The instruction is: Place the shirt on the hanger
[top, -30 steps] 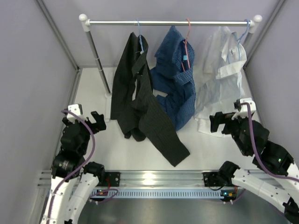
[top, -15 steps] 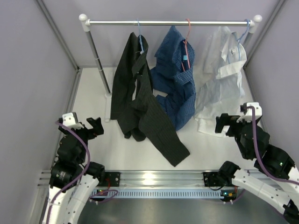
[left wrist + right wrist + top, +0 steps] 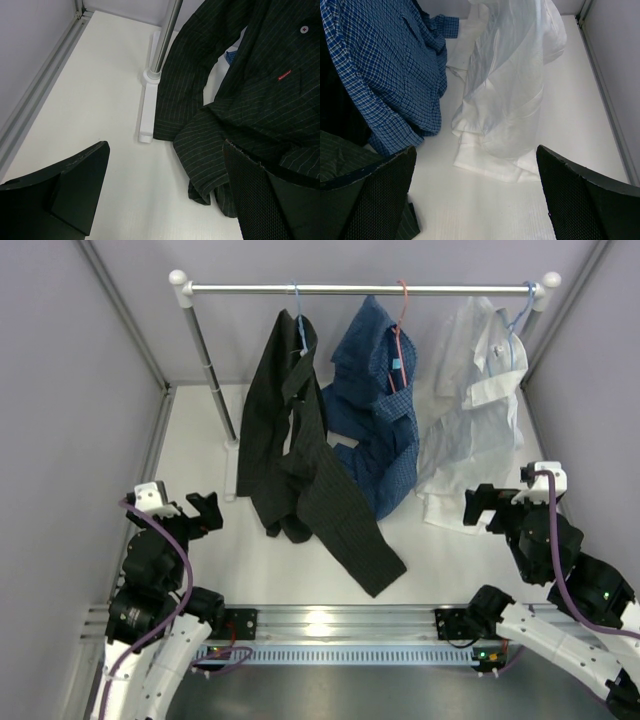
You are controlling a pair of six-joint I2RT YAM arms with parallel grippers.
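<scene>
The black pinstriped shirt (image 3: 300, 460) hangs from the light-blue wire hanger (image 3: 298, 322) on the rail, and its lower part trails onto the white table. It fills the right of the left wrist view (image 3: 250, 95). My left gripper (image 3: 190, 512) is open and empty at the near left, apart from the shirt; in its own view (image 3: 165, 195) the jaws stand wide over bare table. My right gripper (image 3: 500, 502) is open and empty at the near right, wide apart in its own view (image 3: 475, 200).
A blue checked shirt (image 3: 378, 410) on a red hanger (image 3: 401, 300) and a white shirt (image 3: 470, 410) hang on the metal rail (image 3: 360, 287). The rail's post (image 3: 212, 370) stands on a white foot (image 3: 146, 115). Grey walls close in both sides.
Both arms have barely moved. The left gripper stayed almost in place, the right edged slightly right. The shirts have not moved.
</scene>
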